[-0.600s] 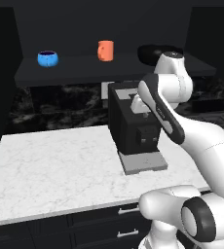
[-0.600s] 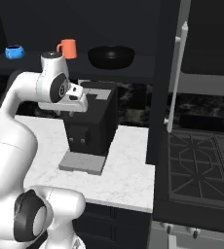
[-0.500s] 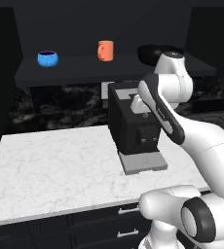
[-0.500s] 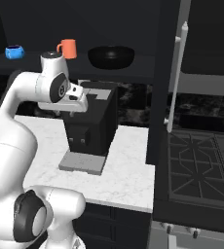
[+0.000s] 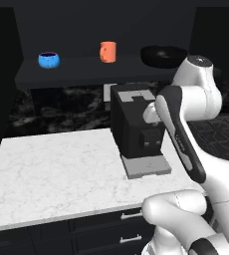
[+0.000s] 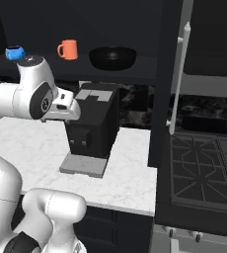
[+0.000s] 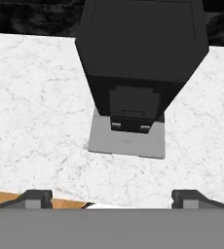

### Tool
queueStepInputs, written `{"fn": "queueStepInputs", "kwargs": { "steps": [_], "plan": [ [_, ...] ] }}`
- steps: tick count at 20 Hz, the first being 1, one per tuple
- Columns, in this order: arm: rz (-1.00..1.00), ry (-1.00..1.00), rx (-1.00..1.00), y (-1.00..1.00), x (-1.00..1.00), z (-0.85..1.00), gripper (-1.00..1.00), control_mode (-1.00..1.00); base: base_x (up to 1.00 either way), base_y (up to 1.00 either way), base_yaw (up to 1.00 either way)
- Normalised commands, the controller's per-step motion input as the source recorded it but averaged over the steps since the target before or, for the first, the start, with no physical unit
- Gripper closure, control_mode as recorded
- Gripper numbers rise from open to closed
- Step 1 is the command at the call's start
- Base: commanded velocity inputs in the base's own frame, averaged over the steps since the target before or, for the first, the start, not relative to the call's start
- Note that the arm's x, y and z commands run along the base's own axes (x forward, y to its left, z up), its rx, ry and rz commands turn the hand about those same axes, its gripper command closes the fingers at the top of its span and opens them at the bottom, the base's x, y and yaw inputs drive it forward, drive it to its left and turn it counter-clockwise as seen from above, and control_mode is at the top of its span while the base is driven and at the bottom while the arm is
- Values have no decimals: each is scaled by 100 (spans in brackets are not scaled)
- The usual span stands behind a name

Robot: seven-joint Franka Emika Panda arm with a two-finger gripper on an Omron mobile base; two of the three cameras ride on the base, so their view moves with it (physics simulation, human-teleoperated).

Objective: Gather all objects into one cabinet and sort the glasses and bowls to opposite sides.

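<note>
On the cabinet shelf behind and above the black coffee machine sit the blue bowl, the orange mug and the black bowl, well apart in a row. All look rigid, light and likely breakable; the mug seems best taken across its body, the bowls by the rim. The fingers are spread wide, holding nothing, over the marble tabletop before the machine. The machine and the open door crowd the reach.
</note>
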Motion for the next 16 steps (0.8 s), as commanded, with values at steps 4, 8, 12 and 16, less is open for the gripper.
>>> {"fn": "queueStepInputs", "kwargs": {
  "steps": [4,8,12,16],
  "plan": [
    [-5,-7,0,0,-38,57,-100,-100,0,0,0],
    [-3,0,0,-6,-10,46,-100,-100,0,0,0],
    [-2,0,0,-15,-16,17,-100,-100,0,0,0],
    [-3,-3,0,-16,-53,-2,-100,-100,0,0,0]
  ]
}}
